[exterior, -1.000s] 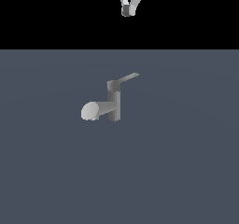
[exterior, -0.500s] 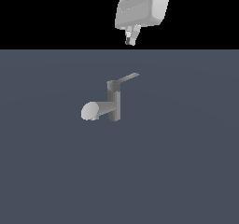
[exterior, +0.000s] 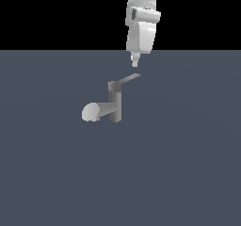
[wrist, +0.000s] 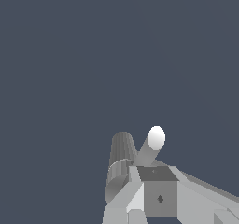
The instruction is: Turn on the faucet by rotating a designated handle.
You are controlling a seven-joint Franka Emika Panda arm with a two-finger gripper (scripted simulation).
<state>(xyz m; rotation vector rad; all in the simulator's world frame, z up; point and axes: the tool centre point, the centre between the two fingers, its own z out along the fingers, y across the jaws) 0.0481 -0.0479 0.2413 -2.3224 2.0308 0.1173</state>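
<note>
Exterior view — gripper [exterior: 134, 63]: hangs just above the handle's free end, not touching; fingers look drawn narrow together, holding nothing.
Handle [exterior: 128, 79]: thin bar just below the fingertips, long axis running from the post cap out toward the exterior view's right.
Faucet [exterior: 114, 105]: upright post on the floor — spout toward the exterior view's left.

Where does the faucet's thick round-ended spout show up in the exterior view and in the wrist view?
Exterior view: the spout sticks out from the post toward the exterior view's left, just below mid-height.
Wrist view: the spout shows its pale round end, just beyond the hand.
Shared landmark: the faucet's upright post, right beside the spout.
</note>
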